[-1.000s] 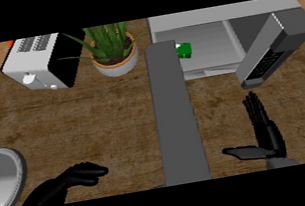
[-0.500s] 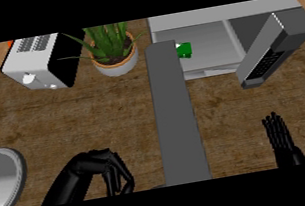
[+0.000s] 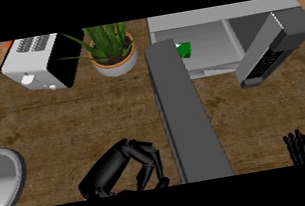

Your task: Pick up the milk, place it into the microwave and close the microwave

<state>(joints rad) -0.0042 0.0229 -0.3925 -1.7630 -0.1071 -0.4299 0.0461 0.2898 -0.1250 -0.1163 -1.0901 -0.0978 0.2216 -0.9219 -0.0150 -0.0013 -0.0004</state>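
The left hand point(image 3: 126, 170) hangs low over the surface point(image 3: 62, 125), fingers curled and holding nothing. Only the right hand's point(image 3: 299, 147) straight fingertips show at the lower edge. The green milk point(image 3: 184, 50) stands inside the microwave point(image 3: 212, 39), its door point(image 3: 273, 46) open. A careless swing at the door could jolt the microwave and topple the milk.

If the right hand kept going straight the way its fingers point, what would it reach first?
Probably the microwave's control panel: the right hand points up the view over bare counter, towards the panel. Depth is unclear.
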